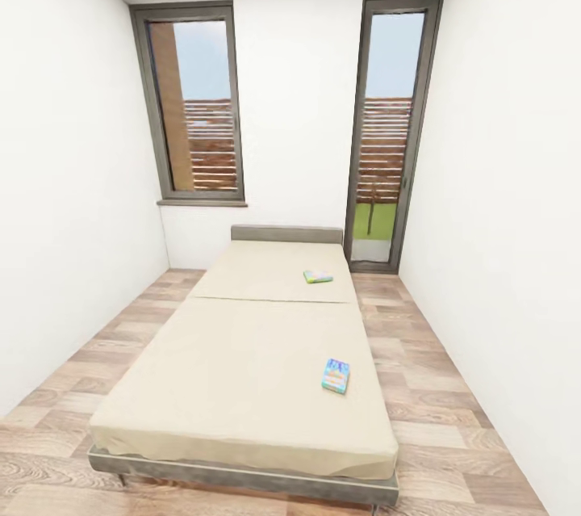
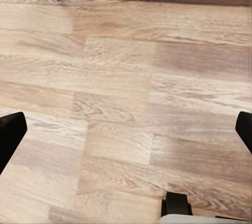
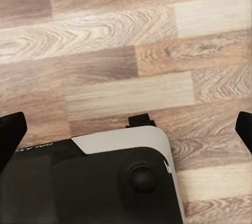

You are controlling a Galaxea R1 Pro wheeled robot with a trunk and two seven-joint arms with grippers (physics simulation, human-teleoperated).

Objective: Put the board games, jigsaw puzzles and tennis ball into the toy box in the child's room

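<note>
head: two bright flat cardboard board games (image 1: 336, 375) (image 1: 317, 276) lie on the wide beige bed (image 1: 242, 387), far ahead of both grippers | left wrist: left gripper (image 2: 126, 129) spread empty over wood-plank floor (image 2: 126, 66), stowed for driving | right wrist: right gripper (image 3: 126, 126) likewise apart, above robot's black-and-white base (image 3: 105, 182)

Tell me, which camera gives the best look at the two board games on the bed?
The head view: both board games, near and far, lie flat on the bed, toward its right side. Both wrist views look down at the wood floor, open fingertips at the edges.
</note>
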